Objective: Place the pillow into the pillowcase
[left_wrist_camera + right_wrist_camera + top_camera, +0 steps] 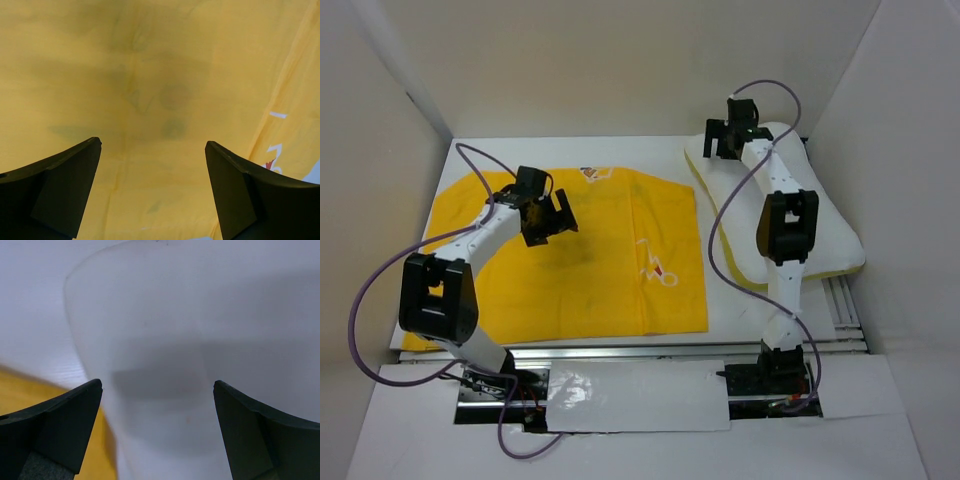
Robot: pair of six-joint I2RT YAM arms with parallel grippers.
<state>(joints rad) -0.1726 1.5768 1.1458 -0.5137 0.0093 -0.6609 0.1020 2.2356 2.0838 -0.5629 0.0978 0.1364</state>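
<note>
While left pincer (152, 144), right pincer (157, 384) gape — one pillowcase (600, 270), one pillow (828, 225).

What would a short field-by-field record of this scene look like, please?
pillowcase: yellow, spread flat on the left arm's side
pillow: white, outside the pillowcase, to its right
left end effector: open, empty, above the pillowcase
right end effector: open, empty, over the pillow's far end
task state: pillow not yet inserted
</note>
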